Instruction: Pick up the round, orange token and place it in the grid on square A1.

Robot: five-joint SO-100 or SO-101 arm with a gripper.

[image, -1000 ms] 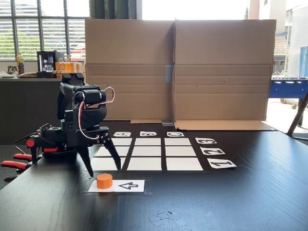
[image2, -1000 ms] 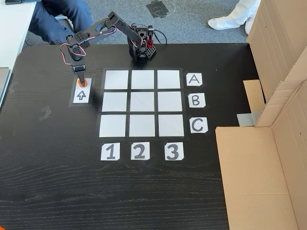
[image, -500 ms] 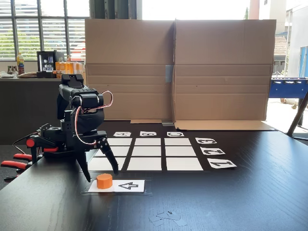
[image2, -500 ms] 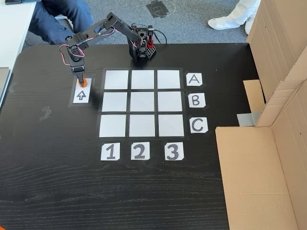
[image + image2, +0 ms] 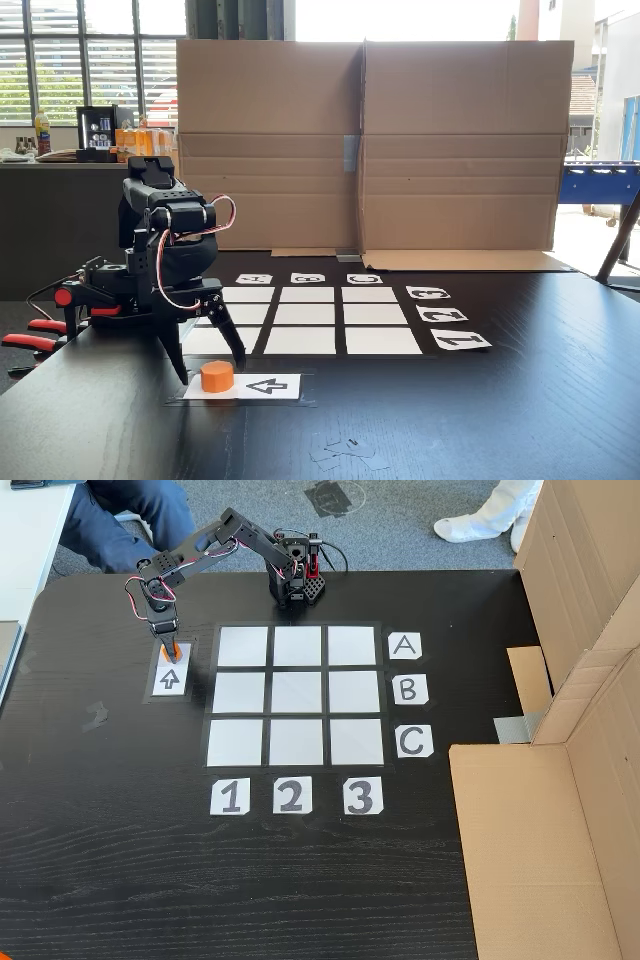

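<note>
One table [image 5: 120, 860]: black wood grain, cut off at the bottom frame edge.
Cardboard [image 5: 370, 150]: tall wall at upper centre, hiding the room behind.
Grid [image 5: 296, 695]: nine white cells, centre of frame.
Square A1 [image 5: 243, 646]: top-left cell, bare.
Gripper [image 5: 212, 367]: fingers spread, straddling token, contact unclear.
Arrow card [image 5: 169, 678]: left of grid.
Token [image 5: 217, 376]: orange, on arrow card's end; from above mostly hidden under gripper.
</note>
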